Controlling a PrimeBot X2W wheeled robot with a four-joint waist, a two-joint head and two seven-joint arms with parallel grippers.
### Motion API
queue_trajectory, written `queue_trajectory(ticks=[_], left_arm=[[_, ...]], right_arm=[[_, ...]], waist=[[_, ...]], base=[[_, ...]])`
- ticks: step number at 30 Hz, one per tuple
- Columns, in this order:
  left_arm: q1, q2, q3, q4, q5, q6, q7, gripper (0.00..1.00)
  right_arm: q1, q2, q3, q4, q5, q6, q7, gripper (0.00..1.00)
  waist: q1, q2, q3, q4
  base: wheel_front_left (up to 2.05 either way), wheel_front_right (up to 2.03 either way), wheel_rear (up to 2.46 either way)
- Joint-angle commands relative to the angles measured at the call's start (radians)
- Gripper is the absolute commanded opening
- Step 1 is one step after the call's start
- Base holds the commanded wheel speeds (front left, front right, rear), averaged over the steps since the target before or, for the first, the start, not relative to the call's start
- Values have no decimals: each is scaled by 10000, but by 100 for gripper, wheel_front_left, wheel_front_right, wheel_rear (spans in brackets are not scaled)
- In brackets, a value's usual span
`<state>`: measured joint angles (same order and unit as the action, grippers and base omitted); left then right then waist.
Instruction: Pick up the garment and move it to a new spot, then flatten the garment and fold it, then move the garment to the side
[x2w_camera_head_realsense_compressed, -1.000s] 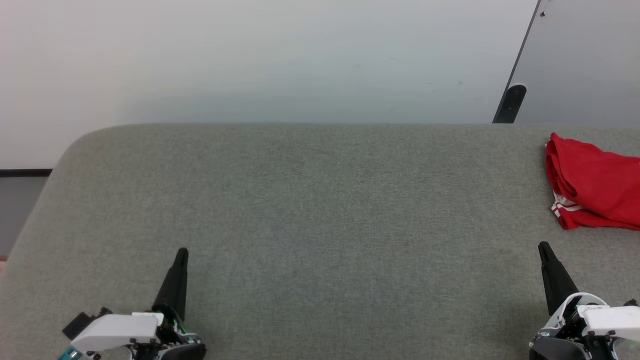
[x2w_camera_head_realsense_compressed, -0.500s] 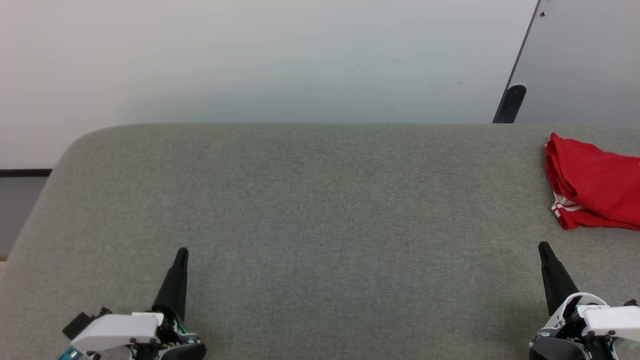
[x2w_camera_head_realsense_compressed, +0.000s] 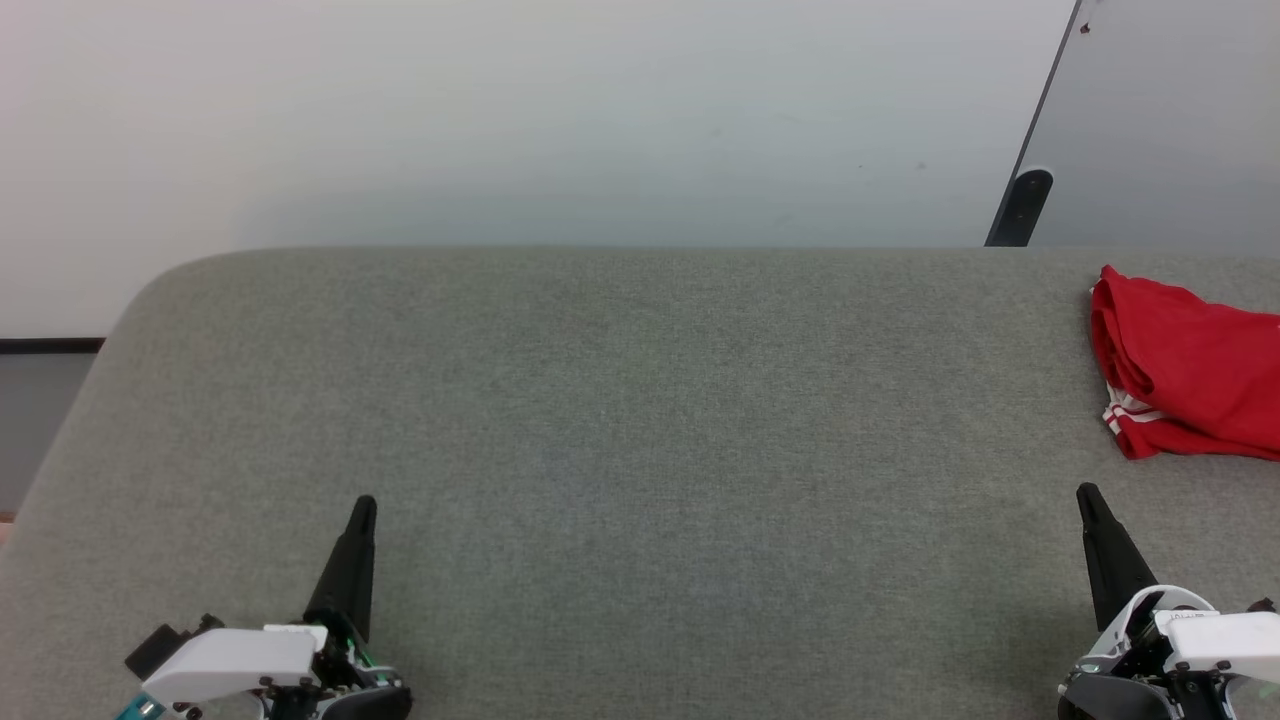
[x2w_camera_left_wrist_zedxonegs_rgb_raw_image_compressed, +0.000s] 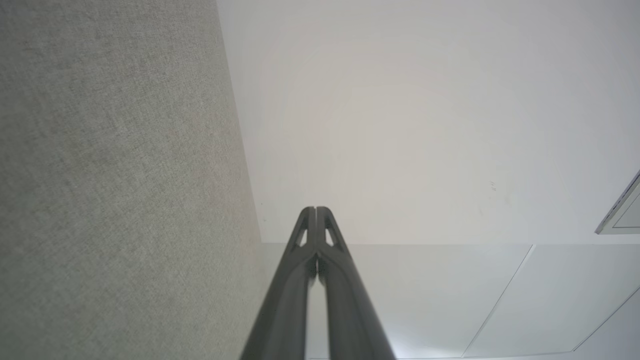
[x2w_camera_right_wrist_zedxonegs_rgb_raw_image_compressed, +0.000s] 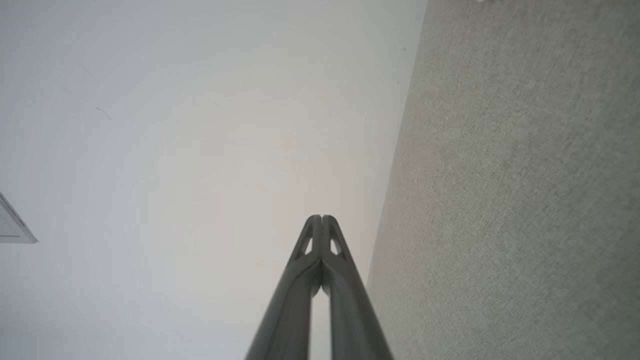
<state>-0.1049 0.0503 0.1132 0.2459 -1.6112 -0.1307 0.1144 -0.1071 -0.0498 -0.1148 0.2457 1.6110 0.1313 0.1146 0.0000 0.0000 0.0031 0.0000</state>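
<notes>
Now, head view: bunched red jersey garment (x2w_camera_head_realsense_compressed: 1190, 370), white-striped trim, at the grey fabric surface's (x2w_camera_head_realsense_compressed: 640, 450) right edge; left claw (x2w_camera_head_realsense_compressed: 364, 504) far off, right claw (x2w_camera_head_realsense_compressed: 1085, 492) nearer.
Left wrist view: left claw closed, empty.
Right wrist view: right claw closed, empty; reaching unopened might shove the garment off.

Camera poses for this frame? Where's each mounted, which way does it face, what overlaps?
Head view: on the head, facing forward and down at the grey fabric surface; left gripper lower left, right gripper lower right, garment at the right edge.
Left wrist view: on the left wrist, looking along its shut fingers; surface on that view's left, white wall ahead.
Right wrist view: mirrored; shut fingers, surface on its right.
Shared: surface and wall in all three.
</notes>
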Motion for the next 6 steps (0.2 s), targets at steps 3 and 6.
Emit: queue_trajectory(ticks=[3,6], left_arm=[[-81,-14,23,-23,-33,0,29,0],[-81,-14,23,-23,-33,0,29,0]], right_arm=[[-26,21,-7,-29,36,-10,9,0],[-26,21,-7,-29,36,-10,9,0]], waist=[[0,0,0,0],[0,0,0,0]], base=[[0,0,0],[0,0,0]])
